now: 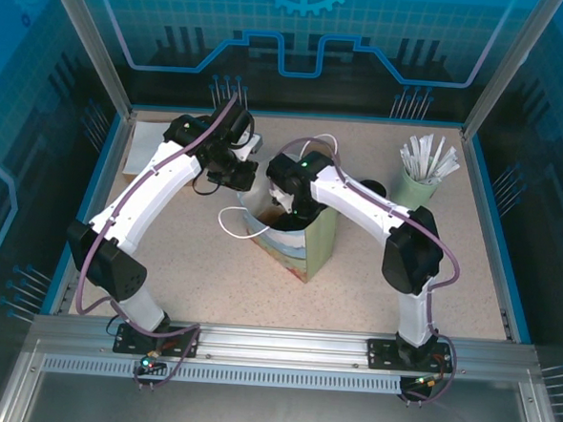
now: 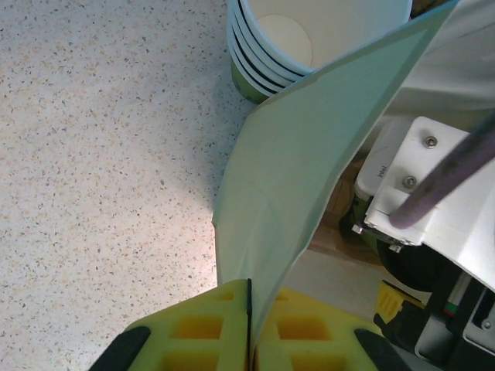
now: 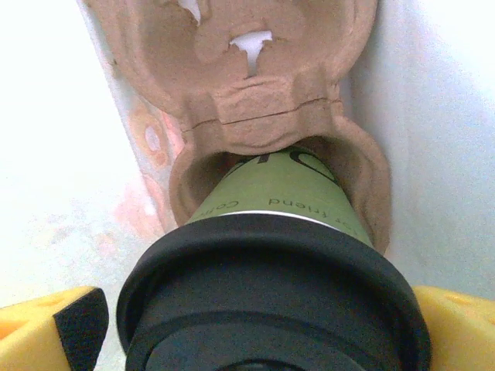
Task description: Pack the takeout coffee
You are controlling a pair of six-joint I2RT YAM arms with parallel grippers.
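My left gripper [image 2: 249, 328] is pinched flat on the top edge of the paper bag [image 2: 309, 178], looks like it's keeping the mouth open. Over on the right, my right gripper [image 3: 271, 340] is open either side of the black lid [image 3: 271, 294] of the takeout coffee [image 3: 274, 197], down inside the bag. The cup's long axis runs straight away from my fingers, with its base just nosing into the near pocket of the pulp carrier [image 3: 255, 116]. So the push goes along that axis, I reckon.
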